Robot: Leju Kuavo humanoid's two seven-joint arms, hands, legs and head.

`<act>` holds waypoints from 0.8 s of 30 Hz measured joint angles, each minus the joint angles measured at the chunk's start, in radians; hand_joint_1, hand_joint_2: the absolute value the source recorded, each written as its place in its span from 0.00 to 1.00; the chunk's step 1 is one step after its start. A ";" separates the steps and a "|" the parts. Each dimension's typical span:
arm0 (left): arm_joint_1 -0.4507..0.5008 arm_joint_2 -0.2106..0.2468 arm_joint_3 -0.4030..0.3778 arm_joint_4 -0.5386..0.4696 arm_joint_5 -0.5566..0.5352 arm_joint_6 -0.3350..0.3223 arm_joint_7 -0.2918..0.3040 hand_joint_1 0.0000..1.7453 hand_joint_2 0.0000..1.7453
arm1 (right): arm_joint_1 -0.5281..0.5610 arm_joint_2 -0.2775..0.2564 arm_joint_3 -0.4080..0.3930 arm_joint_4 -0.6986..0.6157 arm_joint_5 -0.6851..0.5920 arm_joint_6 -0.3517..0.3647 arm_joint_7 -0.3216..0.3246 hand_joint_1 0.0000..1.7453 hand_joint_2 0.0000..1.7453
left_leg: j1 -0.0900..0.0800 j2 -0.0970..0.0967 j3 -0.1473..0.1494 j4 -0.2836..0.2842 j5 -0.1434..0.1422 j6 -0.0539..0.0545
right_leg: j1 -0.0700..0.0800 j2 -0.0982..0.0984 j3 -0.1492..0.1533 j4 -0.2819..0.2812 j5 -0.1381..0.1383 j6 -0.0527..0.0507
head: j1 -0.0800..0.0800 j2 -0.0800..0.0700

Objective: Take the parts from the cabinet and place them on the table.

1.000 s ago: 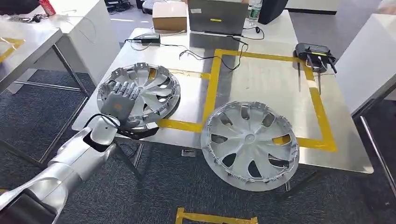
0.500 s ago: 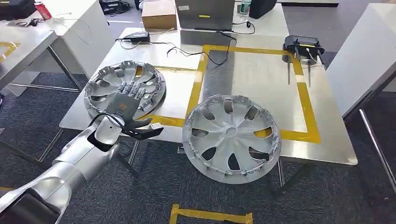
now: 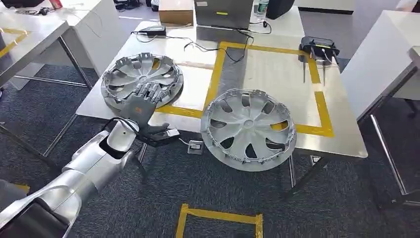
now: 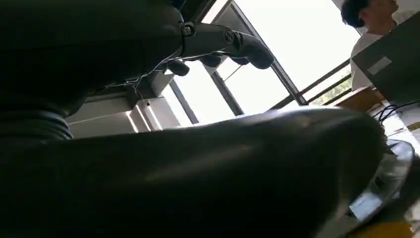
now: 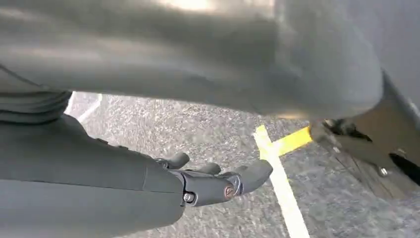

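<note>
2 silver wheel covers are the parts here. The left wheel cover (image 3: 142,81) lies flat on the steel bench (image 3: 341,141), inside the left yellow tape rectangle near the bench's left edge. The right wheel cover (image 3: 248,129) is tilted, its upper part over the bench's front edge and yellow tape (image 3: 216,74), its lower part hanging out past the edge above the dark carpet (image 3: 317,208).

The left hand (image 3: 142,103) is raised at the front rim of the left wheel cover with its back toward the camera. Its fingers (image 3: 148,91) are straight and slightly spread, overlapping the cover's near rim; whether they touch it I cannot tell. Nothing is held in that hand. In the left wrist view the dark fingertips (image 4: 237,47) stretch out against bright windows, with a curve of the cover's rim at the picture's edge.

In the right wrist view the right hand (image 5: 208,181) sits under a broad grey surface, over carpet marked with a yellow tape line (image 5: 282,191). Its fingers are extended and a little apart; whether they bear on the grey surface above I cannot tell.

At the bench's far side stand a cardboard box (image 3: 176,11), a grey laptop (image 3: 223,14), a black power adapter (image 3: 152,30) with trailing cables, and a black router (image 3: 318,48). A person (image 4: 369,20) shows by the windows in the left wrist view.
</note>
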 joint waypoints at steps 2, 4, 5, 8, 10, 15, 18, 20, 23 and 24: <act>0.001 0.000 0.000 0.000 0.000 0.000 0.000 0.00 0.00 | 0.000 -0.003 0.000 0.000 0.001 0.000 -0.002 0.00 0.00 | 0.004 0.000 -0.032 0.007 0.019 -0.008 | -0.002 -0.001 0.093 -0.101 0.055 0.003 | 0.000 0.000; 0.000 0.000 0.000 -0.002 0.000 0.002 0.000 0.00 0.00 | -0.007 -0.005 0.000 0.000 0.003 0.000 -0.003 0.00 0.00 | 0.002 0.000 -0.055 0.018 0.033 -0.019 | -0.003 -0.004 0.223 -0.264 0.023 0.000 | 0.000 0.000; -0.001 0.002 0.001 -0.002 0.000 0.003 0.001 0.00 0.00 | -0.009 -0.006 0.000 0.000 0.003 0.000 -0.005 0.00 0.00 | 0.001 0.001 -0.058 0.022 0.039 -0.026 | 0.004 0.002 0.228 -0.282 0.022 -0.016 | -0.003 0.000; -0.001 0.000 0.001 -0.001 0.000 0.008 0.000 0.00 0.00 | -0.010 -0.007 0.000 0.000 0.007 0.000 -0.003 0.00 0.00 | 0.002 0.001 -0.058 0.010 0.066 -0.045 | 0.007 0.001 0.214 -0.288 0.038 -0.041 | -0.001 0.000; -0.002 0.002 0.001 0.000 -0.001 0.009 -0.003 0.00 0.00 | -0.013 -0.008 0.000 0.000 0.007 0.000 -0.004 0.00 1.00 | 0.006 -0.004 -0.082 0.040 0.013 -0.055 | 0.000 -0.005 0.198 -0.298 0.065 -0.058 | -0.003 0.000; -0.001 -0.002 0.001 0.000 -0.003 0.009 -0.006 0.00 0.00 | -0.014 -0.011 -0.002 0.000 0.000 0.000 -0.013 0.00 1.00 | 0.011 -0.004 -0.118 0.314 -0.143 -0.070 | 0.000 -0.007 0.124 -0.296 0.125 -0.061 | -0.005 0.000; -0.001 -0.008 0.007 -0.001 0.039 0.004 -0.021 0.00 0.00 | -0.014 -0.013 -0.008 0.000 0.000 0.000 -0.024 0.00 1.00 | 0.017 -0.005 0.028 0.161 -0.067 -0.065 | -0.001 -0.007 0.079 -0.293 0.161 -0.051 | -0.005 0.000; 0.002 -0.012 0.036 -0.006 0.114 -0.016 -0.035 0.00 0.00 | -0.013 -0.014 -0.010 -0.001 0.000 0.000 -0.025 0.00 1.00 | 0.010 -0.009 0.127 0.013 -0.130 -0.056 | 0.002 -0.004 0.068 -0.291 0.178 -0.035 | -0.004 0.000; 0.040 -0.012 0.115 -0.004 0.219 -0.049 -0.056 0.00 0.00 | -0.013 -0.015 -0.013 -0.001 0.003 0.000 -0.021 0.00 1.00 | 0.000 -0.009 0.103 0.016 -0.107 -0.032 | -0.004 -0.003 0.074 -0.315 0.215 -0.013 | -0.002 0.000; 0.064 -0.012 0.141 -0.002 0.243 -0.050 -0.063 0.00 0.00 | -0.010 -0.015 -0.015 -0.001 0.004 0.000 -0.021 0.00 1.00 | 0.006 -0.005 0.096 0.007 -0.089 -0.018 | -0.008 -0.002 0.070 -0.315 0.216 -0.006 | -0.003 0.000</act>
